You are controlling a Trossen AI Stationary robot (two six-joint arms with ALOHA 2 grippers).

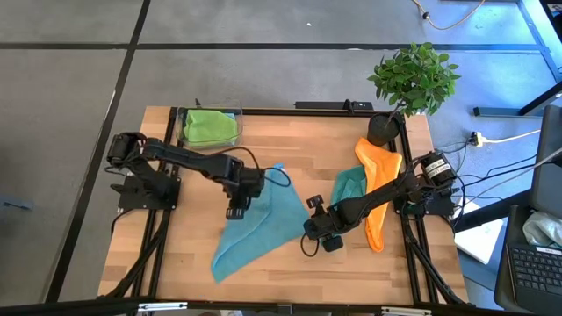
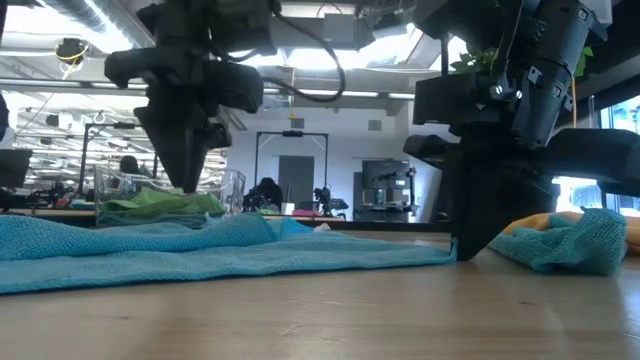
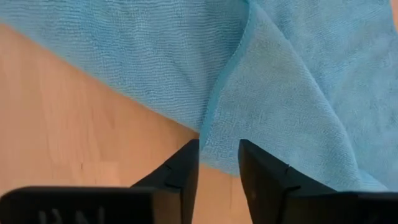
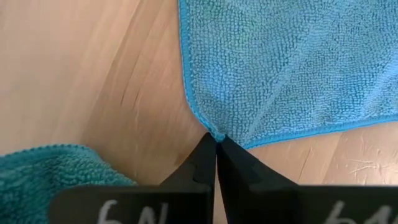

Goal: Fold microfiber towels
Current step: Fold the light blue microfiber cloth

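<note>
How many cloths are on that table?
5: a light blue towel spread mid-table, a teal towel and an orange towel at right, a lime green towel and a blue one in the clear bin. More could be hidden.

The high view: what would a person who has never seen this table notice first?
A light blue towel lies spread in the middle of the table, with both arms on it: the right gripper is shut on its corner, the left gripper hovers open over its edge. Next, an orange towel and a teal towel lie bunched at the right, and a green towel sits in a clear bin.
</note>
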